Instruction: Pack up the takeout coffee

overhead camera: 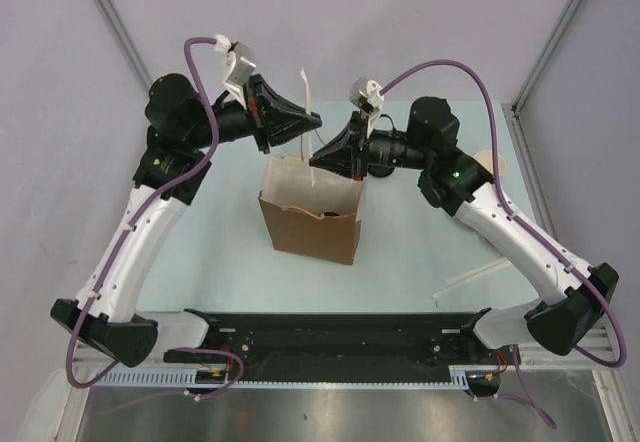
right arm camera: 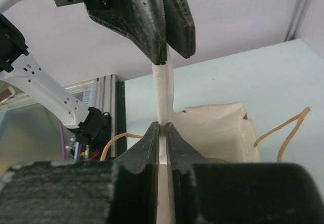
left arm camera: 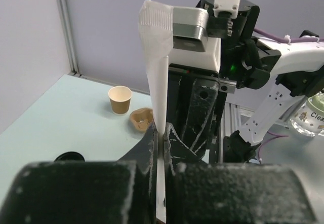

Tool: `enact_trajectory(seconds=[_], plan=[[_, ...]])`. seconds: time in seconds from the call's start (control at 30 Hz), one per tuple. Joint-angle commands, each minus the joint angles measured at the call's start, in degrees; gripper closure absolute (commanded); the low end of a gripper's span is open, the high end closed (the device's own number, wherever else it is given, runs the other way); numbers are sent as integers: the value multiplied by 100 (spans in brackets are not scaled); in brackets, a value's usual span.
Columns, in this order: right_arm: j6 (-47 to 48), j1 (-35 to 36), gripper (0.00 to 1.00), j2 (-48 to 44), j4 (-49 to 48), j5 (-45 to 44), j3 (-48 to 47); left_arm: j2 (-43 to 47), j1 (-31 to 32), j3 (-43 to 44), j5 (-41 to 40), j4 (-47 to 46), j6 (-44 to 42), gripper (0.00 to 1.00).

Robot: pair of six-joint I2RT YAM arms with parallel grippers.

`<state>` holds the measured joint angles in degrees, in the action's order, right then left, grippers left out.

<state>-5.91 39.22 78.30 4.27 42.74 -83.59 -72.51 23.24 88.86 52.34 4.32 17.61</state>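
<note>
Two end effectors, left (overhead camera: 316, 119) and right (overhead camera: 314, 154), each clamp one white paper strip (left arm camera: 157, 82) above one brown bag (overhead camera: 315, 224); one takeout coffee cup (left arm camera: 120, 100) stands on the worktop (left arm camera: 55, 117).

Robot lab — 2 arms (overhead camera: 145, 237), alu rail (overhead camera: 330, 384), grey walls (overhead camera: 400, 12).

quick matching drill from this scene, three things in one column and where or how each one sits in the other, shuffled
Things
1. paper cup
2. paper bag
3. white strip

States
a. standing open in the middle of the table
b. pinched in the shut jaws of the left gripper and the right gripper
c. upright and uncovered, away from the bag

Pairs: 1-c, 2-a, 3-b
</note>
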Motion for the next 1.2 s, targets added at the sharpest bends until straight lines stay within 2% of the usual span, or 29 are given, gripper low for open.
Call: enact_trajectory(seconds=[0.0, 0.03, 0.1, 0.13, 0.23, 0.3, 0.47, 0.73, 0.87, 0.93, 1.03, 1.07, 1.17], plan=[[-198, -221, 75, -289, -41, 181, 1, -245, 13, 719, 338, 752, -501, 100], [-269, -431, 55, -324, -14, 286, 1, -298, 5, 755, 295, 1016, -956, 100], [-375, -660, 40, -473, 64, 357, 1, -308, 5, 782, 198, 1693, -1442, 100], [-376, -870, 29, -552, 187, 427, 1, -316, 5, 765, 146, 2043, -1897, 100], [-288, -1214, 8, -851, 503, 568, 1, -386, 5, 764, -109, 2564, -2776, 100], [-235, -1548, 2, -1052, 688, 665, -8, -465, 5, 738, -215, 3012, -3095, 100], [-25, -2303, 0, -1265, 1286, 867, 1, -483, 13, 334, -399, 3382, -4044, 100], [486, -2595, 0, -1370, 1998, 815, 1, -369, 101, -826, -698, 2882, -4836, 98], [547, -2648, 0, -1379, 2174, 806, 1, -404, 206, -1194, -874, 2996, -5231, 96], [565, -2657, 0, -1370, 2227, 797, 1, -378, 268, -1327, -1110, 3066, -5469, 90], [574, -2692, 0, -1361, 2227, 780, 1, -317, 391, -1433, -1357, 3101, -5566, 72], [574, -2700, 0, -1353, 2218, 788, 1, -316, 400, -1355, -1401, 3171, -5540, 63], [565, -2736, 0, -1361, 2236, 797, 1, -325, 391, -1013, -1586, 3382, -5435, 57]])
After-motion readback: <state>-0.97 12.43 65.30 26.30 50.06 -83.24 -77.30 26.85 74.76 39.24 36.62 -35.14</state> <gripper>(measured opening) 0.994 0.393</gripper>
